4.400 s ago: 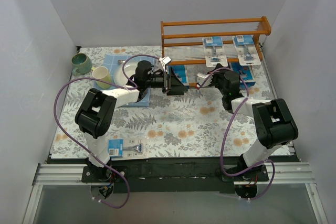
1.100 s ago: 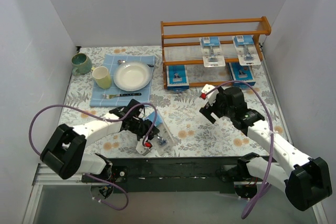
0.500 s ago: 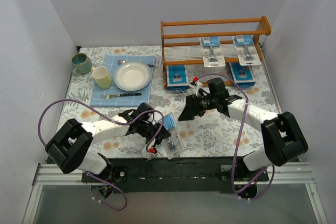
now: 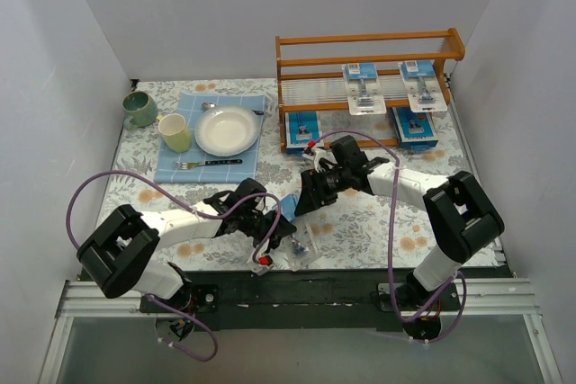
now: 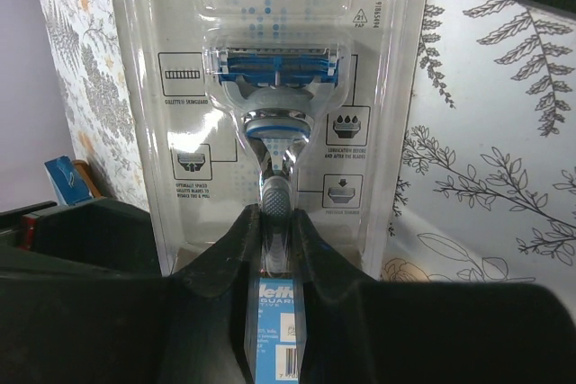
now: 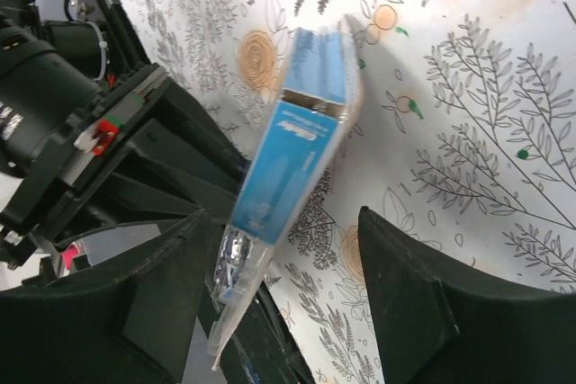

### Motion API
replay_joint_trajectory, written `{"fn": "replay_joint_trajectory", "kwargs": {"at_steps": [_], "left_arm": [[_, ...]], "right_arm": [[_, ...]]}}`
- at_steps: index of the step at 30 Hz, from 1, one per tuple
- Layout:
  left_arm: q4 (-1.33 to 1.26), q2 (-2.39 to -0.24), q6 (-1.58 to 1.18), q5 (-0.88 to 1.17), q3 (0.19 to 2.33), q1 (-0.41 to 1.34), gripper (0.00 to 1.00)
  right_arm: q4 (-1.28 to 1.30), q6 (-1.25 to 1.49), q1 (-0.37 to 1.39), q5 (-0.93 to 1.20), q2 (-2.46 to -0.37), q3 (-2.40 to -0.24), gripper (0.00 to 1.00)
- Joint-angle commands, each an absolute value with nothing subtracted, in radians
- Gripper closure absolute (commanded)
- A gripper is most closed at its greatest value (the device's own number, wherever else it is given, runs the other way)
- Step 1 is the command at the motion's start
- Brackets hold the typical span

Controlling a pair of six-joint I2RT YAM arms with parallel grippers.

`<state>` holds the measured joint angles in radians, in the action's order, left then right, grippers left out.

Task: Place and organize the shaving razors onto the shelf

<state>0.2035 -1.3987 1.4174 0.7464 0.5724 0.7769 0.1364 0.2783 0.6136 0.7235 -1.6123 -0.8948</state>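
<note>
One razor pack (image 5: 270,114) stands on edge above the front-centre of the desk (image 4: 360,222), well apart from the shelf (image 4: 369,40), where four packs (image 4: 364,89) already rest on the lower two tiers. My left end effector (image 5: 277,222) is clamped on the pack's middle, over the razor handle. My right end effector (image 6: 281,218) straddles the free upper part, fingers apart on either side and, as far as the wrist view shows, not yet touching. I judge the pack light and fairly stiff, but its clear shell is smooth and likely slippery. The flat card faces offer a better hold than the raised bubble. Half a second earlier my right end effector stood short of the pack; it has since closed in around it.
</note>
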Motion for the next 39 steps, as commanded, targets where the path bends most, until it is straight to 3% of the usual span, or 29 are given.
{"fn": "replay_joint_trajectory", "kwargs": {"at_steps": [1,10,13,15,18,19,23,29,33,39], "left_arm": [[0.134,-1.361,1.393,0.742,0.555,0.788,1.0],[0.083,-1.358,1.336,0.724,0.538,0.805,1.0],[0.045,-1.364,1.304,0.715,0.534,0.816,1.0],[0.023,-1.367,1.286,0.706,0.532,0.818,1.0],[-0.078,-1.355,1.215,0.672,0.525,0.821,0.89],[-0.099,-1.344,1.183,0.637,0.525,0.821,0.74],[-0.134,-1.2,0.877,0.499,0.532,0.821,0.57],[-0.084,-0.968,0.245,0.388,0.589,0.818,0.37],[0.039,-0.96,-0.328,0.311,0.682,0.784,0.33],[0.006,-1.031,-0.75,0.478,0.726,0.602,0.32]], "right_arm": [[0.118,0.305,0.615,0.683,-1.635,-0.913,0.28],[0.061,0.347,0.629,0.664,-1.669,-0.927,0.38],[0.052,0.339,0.637,0.67,-1.674,-0.93,0.49],[0.06,0.334,0.641,0.663,-1.674,-0.934,0.62],[0.063,0.328,0.638,0.652,-1.663,-0.936,0.74],[0.057,0.327,0.635,0.653,-1.658,-0.933,0.76],[0.041,0.324,0.612,0.657,-1.594,-0.927,0.89],[-0.028,0.331,0.532,0.77,-1.502,-0.93,0.94],[-0.032,0.339,0.467,0.906,-1.468,-0.966,0.98],[0.124,0.24,0.433,0.948,-1.422,-1.071,0.99]]}}
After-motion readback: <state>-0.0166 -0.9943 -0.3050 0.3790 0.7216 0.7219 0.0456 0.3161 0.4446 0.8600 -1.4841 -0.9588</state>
